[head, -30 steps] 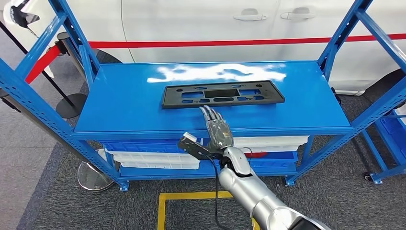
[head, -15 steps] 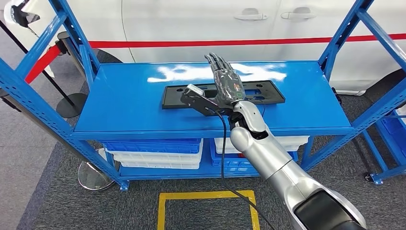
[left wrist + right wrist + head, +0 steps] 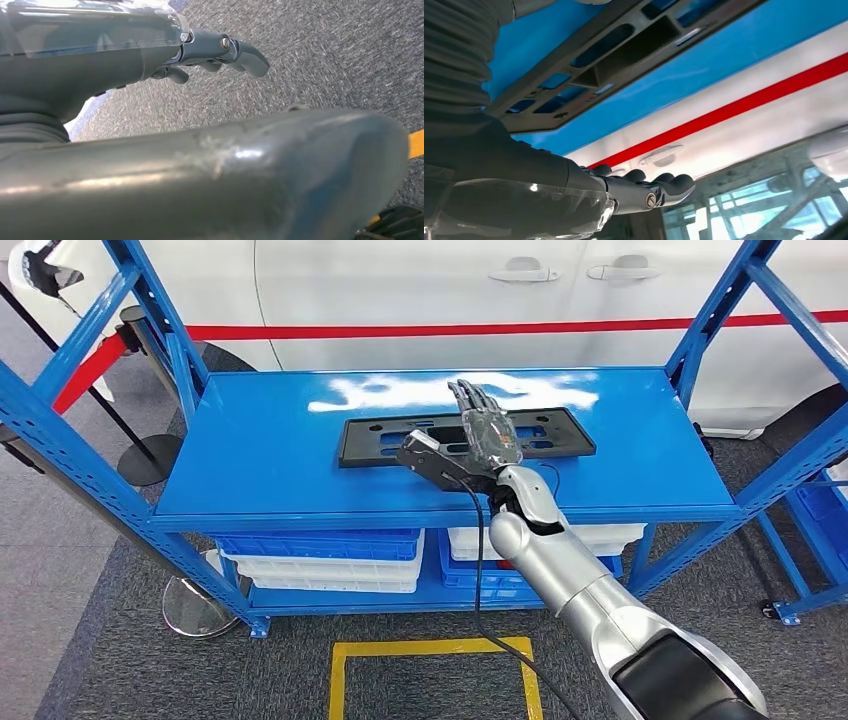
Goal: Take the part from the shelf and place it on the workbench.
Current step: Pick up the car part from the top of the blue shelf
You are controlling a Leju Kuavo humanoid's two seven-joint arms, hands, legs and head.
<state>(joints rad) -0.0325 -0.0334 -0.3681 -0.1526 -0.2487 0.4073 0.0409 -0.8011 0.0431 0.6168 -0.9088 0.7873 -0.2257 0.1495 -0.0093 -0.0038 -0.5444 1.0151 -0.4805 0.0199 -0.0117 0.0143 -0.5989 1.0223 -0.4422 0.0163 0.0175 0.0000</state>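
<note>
A flat black plastic part (image 3: 572, 432) with several slots lies across the middle of the blue shelf top (image 3: 260, 460). My right hand (image 3: 485, 428) hovers over the part's centre with fingers stretched out flat and nothing in them. In the right wrist view the right hand (image 3: 644, 192) sits a little off the part (image 3: 589, 65), with its fingers straight. My left hand (image 3: 220, 50) hangs over grey carpet, fingers loosely extended and holding nothing.
Blue uprights (image 3: 150, 310) (image 3: 715, 315) frame the shelf on both sides. A white car with a red stripe (image 3: 400, 330) stands close behind. Blue and white bins (image 3: 320, 560) fill the lower level. A yellow floor outline (image 3: 430, 650) lies in front; a stanchion base (image 3: 195, 610) stands at the left.
My right hand rose from below the shelf's front edge to above the part, then shifted slightly right and lower over it. The part has not moved.
</note>
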